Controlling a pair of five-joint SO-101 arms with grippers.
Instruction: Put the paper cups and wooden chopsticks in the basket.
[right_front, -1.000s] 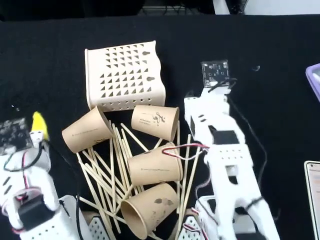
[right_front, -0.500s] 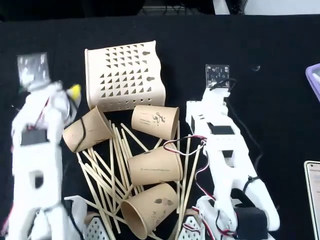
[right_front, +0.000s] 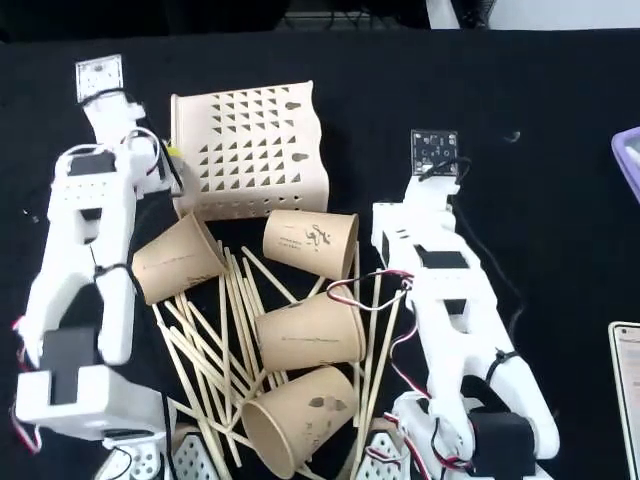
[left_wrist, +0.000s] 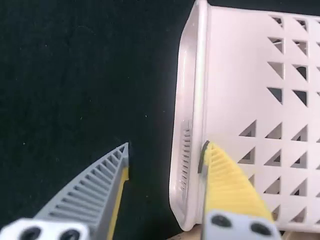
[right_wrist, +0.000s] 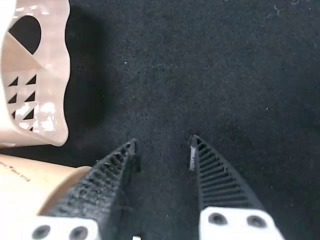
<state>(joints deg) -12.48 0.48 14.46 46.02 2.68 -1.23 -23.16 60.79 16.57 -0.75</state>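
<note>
The cream perforated basket (right_front: 250, 150) lies on its side at the back of the black cloth. In front of it several paper cups lie tipped over: one at the left (right_front: 175, 260), one at the basket's mouth (right_front: 310, 243), two nearer the front (right_front: 310, 328). Wooden chopsticks (right_front: 215, 340) are strewn under and between them. My left gripper (left_wrist: 165, 146) is open at the basket's left end (left_wrist: 235, 75); its yellow finger (left_wrist: 225, 180) lies against the wall and the other stands over the cloth. To the right of the cups, my right gripper (right_wrist: 162, 147) is open over bare cloth, with a cup (right_wrist: 30, 180) beside it.
A purple object (right_front: 628, 160) and a white flat item (right_front: 625, 370) sit at the right edge. The right arm (right_front: 450, 300) stretches along the right of the pile. Open black cloth lies behind and right of the basket.
The left arm has swung from the front left corner up and away to the basket's left end. The right arm has hardly shifted.
</note>
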